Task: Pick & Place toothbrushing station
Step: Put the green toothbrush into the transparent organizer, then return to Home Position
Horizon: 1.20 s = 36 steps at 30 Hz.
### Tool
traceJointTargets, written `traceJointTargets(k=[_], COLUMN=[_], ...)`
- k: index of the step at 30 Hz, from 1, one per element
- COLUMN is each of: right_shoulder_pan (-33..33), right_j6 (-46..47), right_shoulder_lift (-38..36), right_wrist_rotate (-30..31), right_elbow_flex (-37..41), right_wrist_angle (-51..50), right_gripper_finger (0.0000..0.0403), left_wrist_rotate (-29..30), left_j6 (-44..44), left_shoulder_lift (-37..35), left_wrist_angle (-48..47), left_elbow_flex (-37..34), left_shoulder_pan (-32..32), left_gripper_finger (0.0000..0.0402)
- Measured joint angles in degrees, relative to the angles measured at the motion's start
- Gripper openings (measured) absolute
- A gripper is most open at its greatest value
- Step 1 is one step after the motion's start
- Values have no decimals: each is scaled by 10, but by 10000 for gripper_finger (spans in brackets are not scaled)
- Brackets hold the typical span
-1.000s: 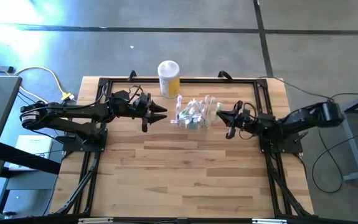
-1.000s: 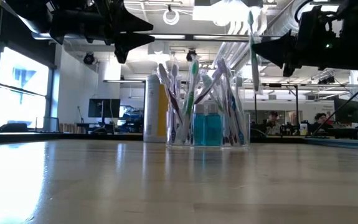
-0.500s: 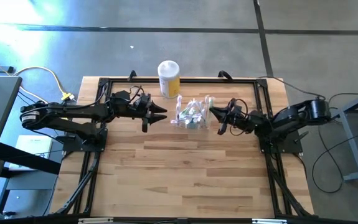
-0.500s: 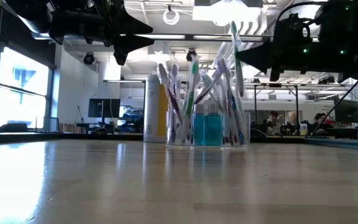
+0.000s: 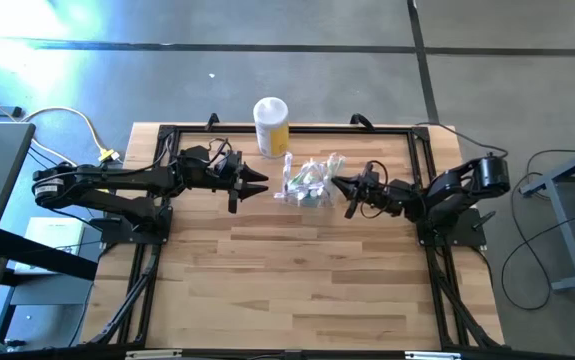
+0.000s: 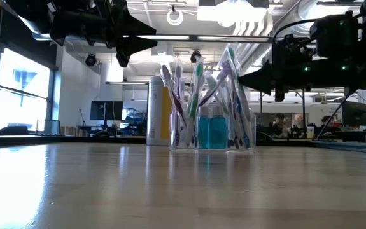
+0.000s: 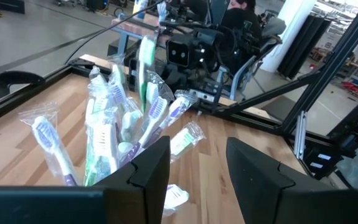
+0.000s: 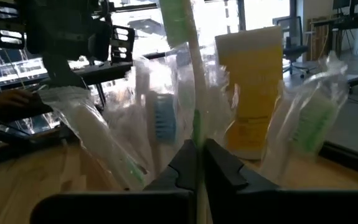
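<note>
Wooden planks make up the table (image 5: pixel 297 290), with a black metal frame (image 5: pixel 307 130) bolted round its edges. Both dark arms reach in toward the middle from either side. The left arm (image 5: pixel 107 182) lies along the left side, and the left gripper (image 5: pixel 259 181) hangs in the air just left of the toothbrushing station (image 5: pixel 307 186), apart from it, its two fingers spread with a clear gap between them. The right arm (image 5: pixel 447 190) comes in from the right side; the right gripper (image 5: pixel 339 186) sits right at the station's right edge, its fingers pressed together on the handle of a green toothbrush (image 8: pixel 188 68), which stands upright among the others.

A yellow canister (image 5: pixel 271 126) with a white lid stands just beyond the station, toward the far edge of the table, near it but not touching as far as I can see.

The station itself is a clear plastic holder sitting on the tabletop at the far middle, between the two grippers. It is crammed with wrapped toothbrushes (image 7: pixel 113 134) leaning every way, and from table height something blue (image 6: pixel 212 135) shows inside it. People sit at desks in the room behind.
</note>
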<state>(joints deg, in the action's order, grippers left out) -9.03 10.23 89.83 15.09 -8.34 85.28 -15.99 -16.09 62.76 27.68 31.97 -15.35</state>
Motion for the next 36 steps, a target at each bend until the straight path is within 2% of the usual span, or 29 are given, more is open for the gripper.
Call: traceJointTargets(k=[7, 16, 25, 29, 36], right_shoulder_pan=[18, 53, 52, 53, 53], right_j6=[39, 64, 97, 97, 95], right_shoulder_lift=[26, 26, 25, 25, 25], right_wrist_rotate=[65, 88, 103, 99, 64], right_elbow_flex=[0, 0, 0, 0, 0], right_wrist_angle=[-7, -49, -120, -120, -124], right_gripper_finger=[4, 4, 8, 30, 95], left_wrist_rotate=[0, 0, 1, 1, 1], left_j6=[8, 15, 19, 23, 23], left_shoulder_lift=[0, 0, 0, 0, 0], left_wrist_angle=[-4, -9, -8, -8, -8], left_elbow_flex=[0, 0, 0, 0, 0], left_shoulder_pan=[0, 0, 0, 0, 0], left_gripper_finger=[154, 154, 154, 154, 154])
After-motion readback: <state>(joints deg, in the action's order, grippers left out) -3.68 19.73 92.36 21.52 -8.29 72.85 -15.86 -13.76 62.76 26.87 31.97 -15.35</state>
